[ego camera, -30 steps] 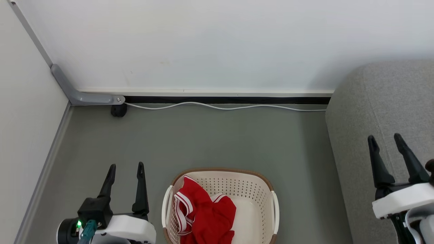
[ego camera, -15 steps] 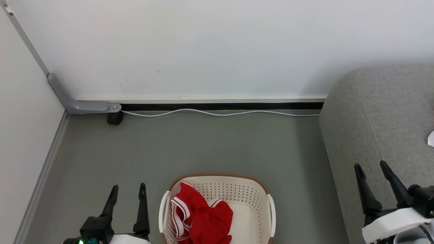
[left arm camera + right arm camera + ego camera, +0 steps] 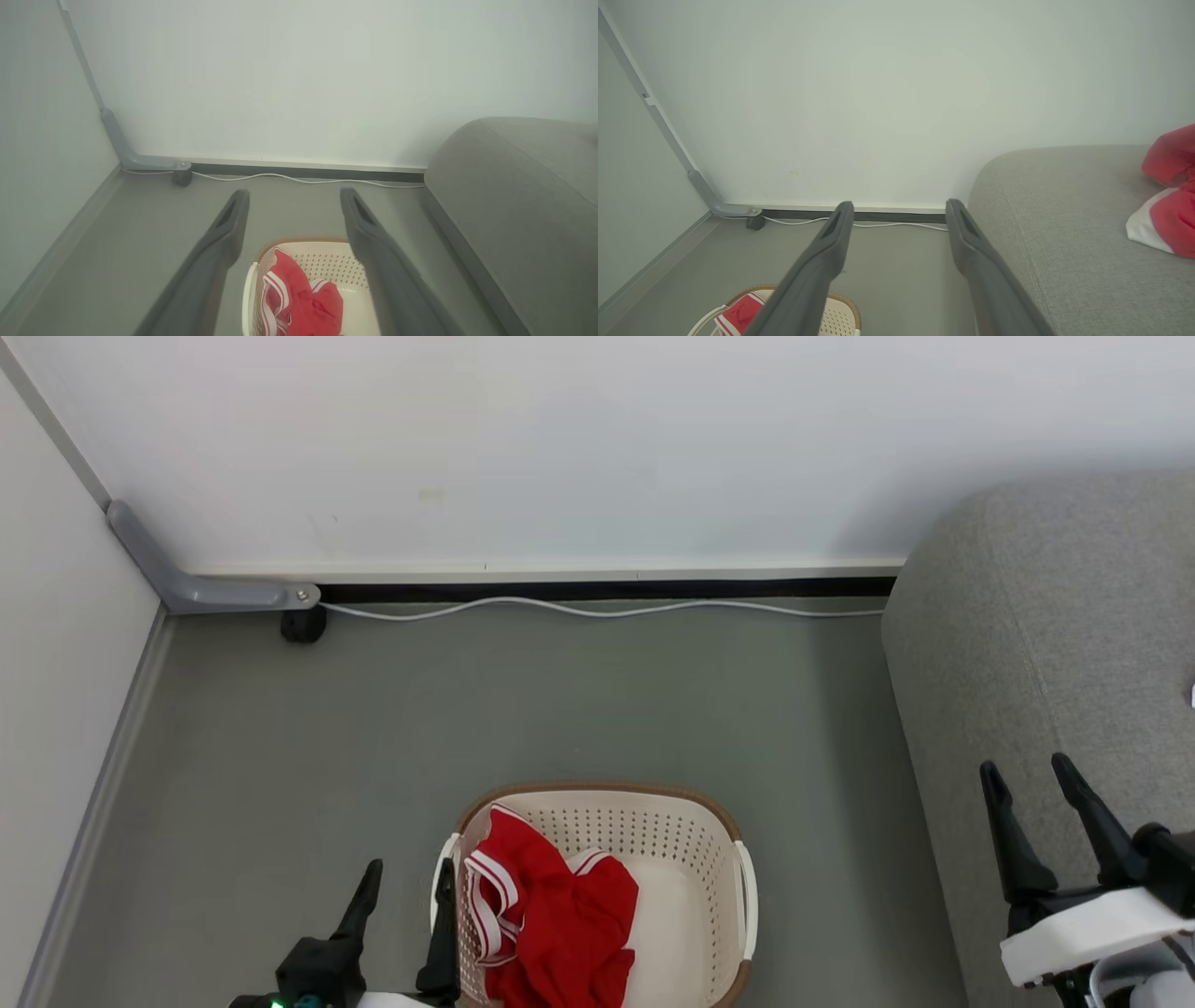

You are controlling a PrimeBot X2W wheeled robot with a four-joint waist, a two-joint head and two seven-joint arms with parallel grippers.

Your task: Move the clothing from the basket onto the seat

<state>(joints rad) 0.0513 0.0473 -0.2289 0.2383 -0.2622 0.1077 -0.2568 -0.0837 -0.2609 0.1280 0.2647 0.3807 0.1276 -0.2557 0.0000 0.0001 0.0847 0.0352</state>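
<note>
Left gripper [image 3: 411, 868] and right gripper [image 3: 1024, 767] both gape wide, empty. Red clothing [image 3: 551, 924] lies heaped in the basket [image 3: 653, 791], beside the left gripper; another red garment [image 3: 1169, 200] rests on the seat [image 3: 1055, 644].

One basket [image 3: 653, 840], one seat [image 3: 1027, 616], one cable [image 3: 579, 609], two clothing heaps [image 3: 560, 933] (garments within uncountable).

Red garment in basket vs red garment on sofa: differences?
The crumpled bright red fabric garment lies in the oval cream perforated plastic basket; the other bright red garment lies on the large grey fabric sofa. The basket one shows narrow white stripes; the sofa one shows a plain white patch. Both are red with white, and crumpled.
</note>
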